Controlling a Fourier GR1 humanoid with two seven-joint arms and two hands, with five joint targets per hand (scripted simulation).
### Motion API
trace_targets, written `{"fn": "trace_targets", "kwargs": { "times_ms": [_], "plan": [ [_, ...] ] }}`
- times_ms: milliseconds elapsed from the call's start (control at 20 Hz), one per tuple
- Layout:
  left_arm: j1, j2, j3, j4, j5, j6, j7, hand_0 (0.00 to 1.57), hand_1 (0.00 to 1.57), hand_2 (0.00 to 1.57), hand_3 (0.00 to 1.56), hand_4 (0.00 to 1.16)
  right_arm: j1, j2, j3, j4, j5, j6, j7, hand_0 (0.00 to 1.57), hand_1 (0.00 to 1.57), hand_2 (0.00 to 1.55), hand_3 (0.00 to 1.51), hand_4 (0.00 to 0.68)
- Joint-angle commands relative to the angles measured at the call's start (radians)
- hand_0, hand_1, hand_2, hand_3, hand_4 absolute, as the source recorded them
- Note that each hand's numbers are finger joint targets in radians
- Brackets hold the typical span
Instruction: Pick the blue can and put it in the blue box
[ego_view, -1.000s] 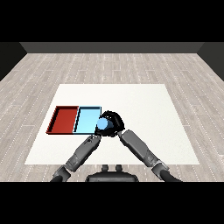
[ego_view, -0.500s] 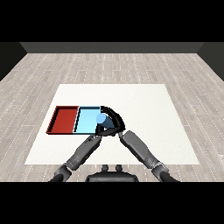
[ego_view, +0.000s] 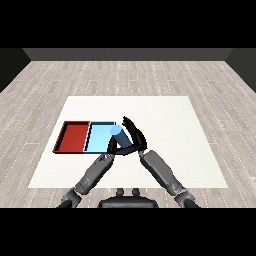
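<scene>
Grey wood-plank flooring surrounds a white table (ego_view: 165, 125), where a red tray (ego_view: 73, 136) and a light blue tray (ego_view: 99, 137) lie side by side, touching, with the red one on the left. The blue can (ego_view: 115, 132) leans to the left over the right edge of the light blue tray; whether it rests on the tray floor or is lifted is hard to judge from this angle. The right hand (ego_view: 135, 137) is opening beside the can, on its right side. The left hand (ego_view: 113, 146) sits low beneath the can, mostly hidden, so I cannot tell how its fingers are set.
</scene>
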Motion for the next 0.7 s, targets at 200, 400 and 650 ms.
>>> {"fn": "trace_targets", "kwargs": {
  "times_ms": [200,400,650],
  "plan": [
    [-0.021,0.039,0.085,0.013,-0.030,-0.043,-0.001,1.57,1.57,1.57,1.50,1.13,0.126,-0.074,-0.092,-0.214,-0.007,0.075,0.089,0.00,0.00,0.00,0.00,0.000],
    [-0.006,-0.005,0.052,0.021,-0.106,0.031,0.014,1.57,1.57,1.57,1.49,1.13,0.263,-0.127,-0.117,-0.338,0.001,0.106,0.043,0.00,0.00,0.00,0.00,0.000],
    [-0.024,0.037,0.110,0.053,-0.095,-0.031,0.016,1.57,1.57,1.57,1.49,1.12,0.329,-0.168,-0.262,-0.417,-0.084,0.130,0.015,0.00,0.00,0.00,0.00,0.000]
  ]
}}
